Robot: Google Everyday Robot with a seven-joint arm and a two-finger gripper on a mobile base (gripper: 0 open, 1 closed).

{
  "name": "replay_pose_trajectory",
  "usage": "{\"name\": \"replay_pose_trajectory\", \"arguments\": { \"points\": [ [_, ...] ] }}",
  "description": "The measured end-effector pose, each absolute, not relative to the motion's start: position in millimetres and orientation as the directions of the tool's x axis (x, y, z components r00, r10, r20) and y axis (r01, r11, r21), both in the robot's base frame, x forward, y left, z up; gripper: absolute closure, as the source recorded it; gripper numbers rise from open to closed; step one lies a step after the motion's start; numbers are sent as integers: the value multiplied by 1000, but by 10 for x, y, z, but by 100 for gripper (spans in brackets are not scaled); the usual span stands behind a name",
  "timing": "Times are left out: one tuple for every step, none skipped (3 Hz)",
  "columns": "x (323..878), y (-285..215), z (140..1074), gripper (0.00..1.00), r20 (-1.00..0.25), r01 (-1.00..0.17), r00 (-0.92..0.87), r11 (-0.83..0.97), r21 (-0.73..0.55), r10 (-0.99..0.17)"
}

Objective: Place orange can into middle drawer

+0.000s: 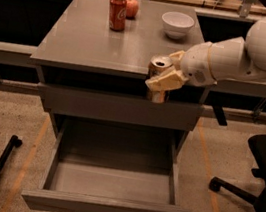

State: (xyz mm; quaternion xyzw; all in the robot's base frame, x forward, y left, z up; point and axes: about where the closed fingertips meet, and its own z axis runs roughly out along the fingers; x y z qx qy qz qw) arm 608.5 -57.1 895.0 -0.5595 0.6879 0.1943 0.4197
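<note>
Gripper (164,79) clasps orange can (158,77) above middle drawer (110,183).

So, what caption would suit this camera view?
Gripper holds the orange can at the table's front edge, above the open middle drawer.

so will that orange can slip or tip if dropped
The gripper holds the orange can upright at the table edge, above the middle drawer. Smooth metal, probably slippery; tall and narrow, so it may tip and roll.
</note>
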Motion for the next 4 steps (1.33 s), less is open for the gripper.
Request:
{"name": "replay_pose_trajectory", "arguments": {
  "points": [
    [5740, -523, 8359, 100, -794, -947, -64, 287, -142, -605],
    [5479, -556, 7689, 100, -782, -934, -156, 348, -82, -603],
    [5401, -498, 7446, 100, -773, -932, -172, 355, -73, -610],
    [5469, -376, 7386, 100, -786, -949, -128, 305, -80, -604]
  ]
}}
